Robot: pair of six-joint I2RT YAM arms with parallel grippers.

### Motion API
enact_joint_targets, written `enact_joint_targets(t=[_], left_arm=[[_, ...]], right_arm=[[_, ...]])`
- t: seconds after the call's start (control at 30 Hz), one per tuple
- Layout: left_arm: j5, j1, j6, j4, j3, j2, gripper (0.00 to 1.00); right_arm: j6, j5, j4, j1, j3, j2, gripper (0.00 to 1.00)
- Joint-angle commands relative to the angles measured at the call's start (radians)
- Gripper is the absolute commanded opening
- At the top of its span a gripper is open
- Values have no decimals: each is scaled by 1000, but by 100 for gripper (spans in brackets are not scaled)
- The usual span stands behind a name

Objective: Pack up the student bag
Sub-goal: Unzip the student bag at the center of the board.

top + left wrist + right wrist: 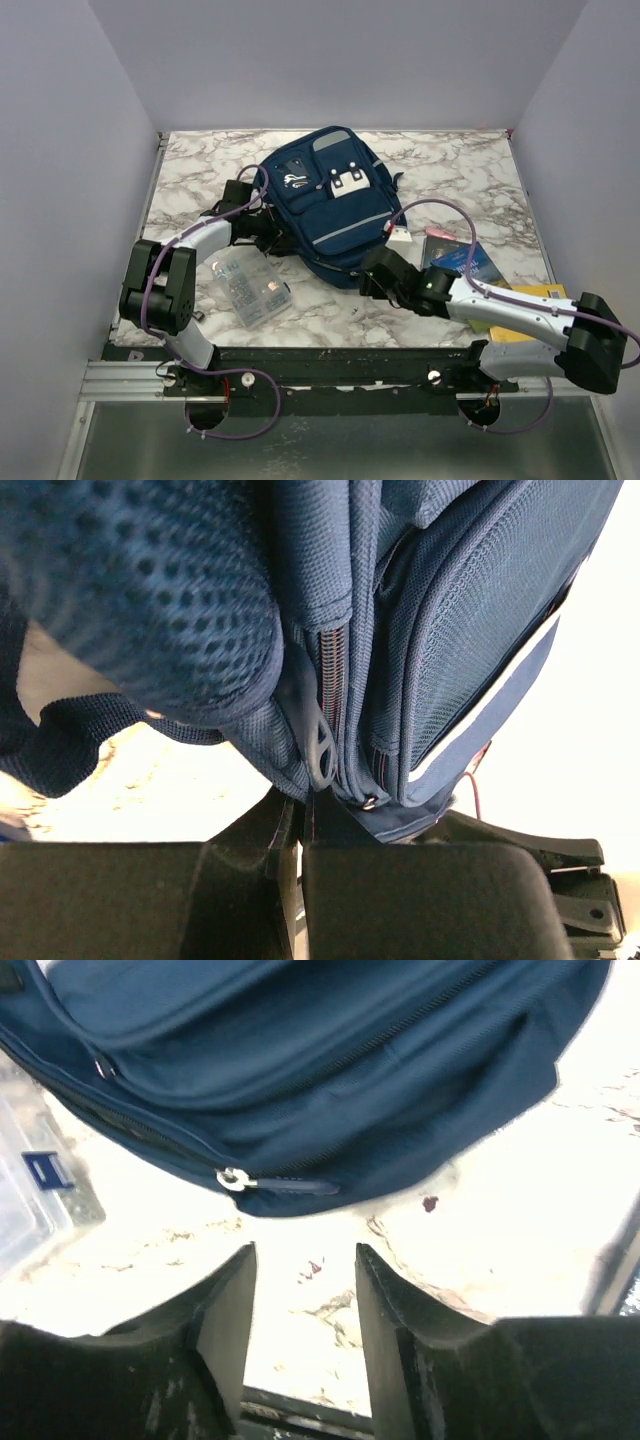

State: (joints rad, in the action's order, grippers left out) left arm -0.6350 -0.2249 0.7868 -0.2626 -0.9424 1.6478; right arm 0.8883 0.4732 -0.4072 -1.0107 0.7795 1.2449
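Note:
The student bag (325, 205) is a navy backpack with grey stripes, lying flat in the middle of the marble table (190, 170). My left gripper (262, 226) is at the bag's left side. In the left wrist view its jaws (301, 815) are shut on a fold of the bag's fabric (330, 600), just below a zipper pull (320, 742). My right gripper (372, 272) is at the bag's near edge. It (305, 1265) stands open over bare table with nothing between the fingers. A zipper pull (285, 1183) on the bag (300, 1060) lies just ahead of them.
A clear plastic box (250, 288) of small parts sits left of centre, near the left arm; its corner (25, 1185) shows in the right wrist view. Blue (470, 260) and yellow (535, 300) books lie at the right under the right arm. A small white part of the right gripper shows by the bag.

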Motion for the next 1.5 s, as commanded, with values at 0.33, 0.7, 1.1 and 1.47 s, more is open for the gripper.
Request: enact_joint_targets(t=[0.33,0.7,1.1,1.47], left_arm=[[-12,27,-20,85,-47,-32,0],[-19,26,-28,89,-47,-41,0],[-37,26,-17,102,-45,-30,0],[-59,27,-3,121,-41,-26,0]], right_arm=[[-116,-323,35,63,64,-107,66],[-386,-647,167,303,-11,-57,56],[-292,-726,380,353,-197,-44,70],[-337,-691,307,353,-135,-97,68]])
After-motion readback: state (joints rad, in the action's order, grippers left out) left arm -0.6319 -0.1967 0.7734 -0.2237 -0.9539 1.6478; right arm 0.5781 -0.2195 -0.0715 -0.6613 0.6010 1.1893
